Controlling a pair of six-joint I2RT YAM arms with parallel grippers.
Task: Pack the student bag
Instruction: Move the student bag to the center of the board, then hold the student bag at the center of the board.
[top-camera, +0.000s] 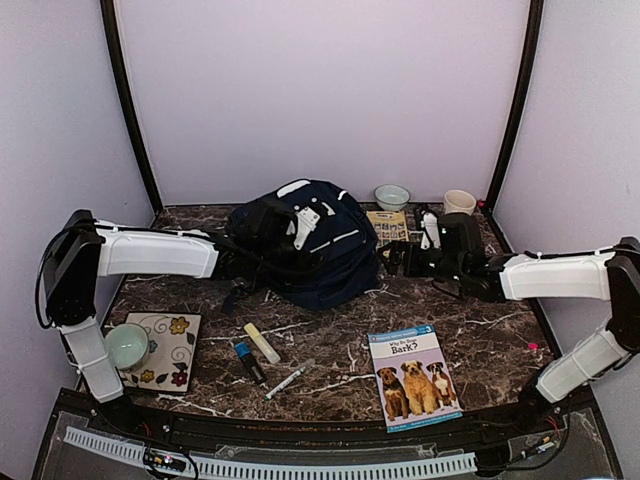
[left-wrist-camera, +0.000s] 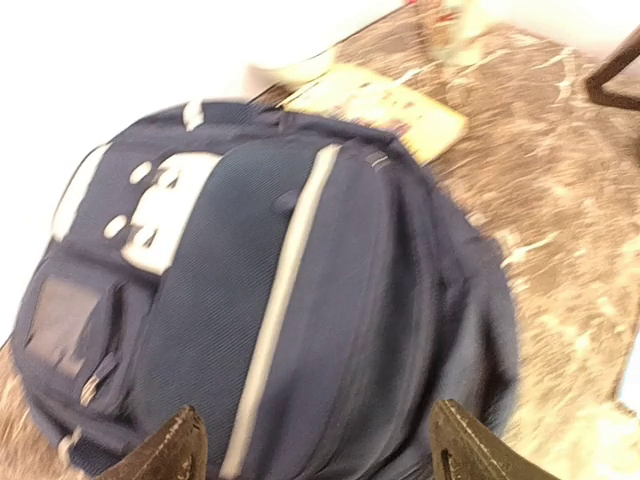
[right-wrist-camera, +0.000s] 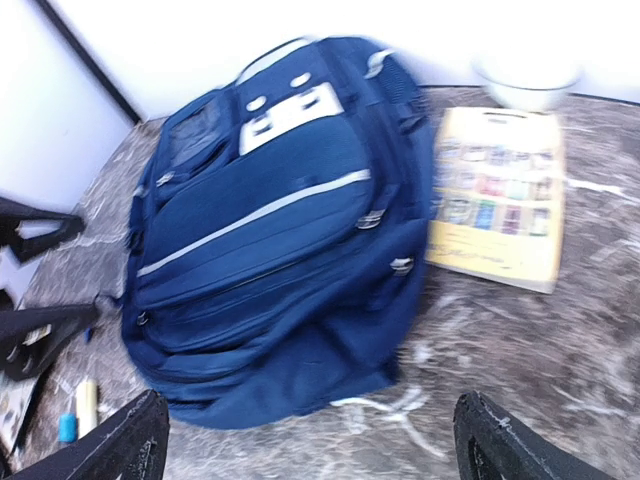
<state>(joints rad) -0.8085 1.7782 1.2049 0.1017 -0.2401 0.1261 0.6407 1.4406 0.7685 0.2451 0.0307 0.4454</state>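
Looking from the near edge, you see both claws wide and empty. The left gripper (left-wrist-camera: 318, 445) is nearer, with the student bag (top-camera: 320, 250) at its 12 o'clock. From the right gripper (right-wrist-camera: 310, 432) it lies at 11. The bag is soft, rounded navy fabric, long axis about 12-to-6, with a flat yellow booklet (right-wrist-camera: 500, 190) beyond.

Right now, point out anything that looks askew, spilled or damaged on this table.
Nothing spilled or damaged. The student bag lies slumped on its back, and the dog book sits slightly crooked near the front edge.
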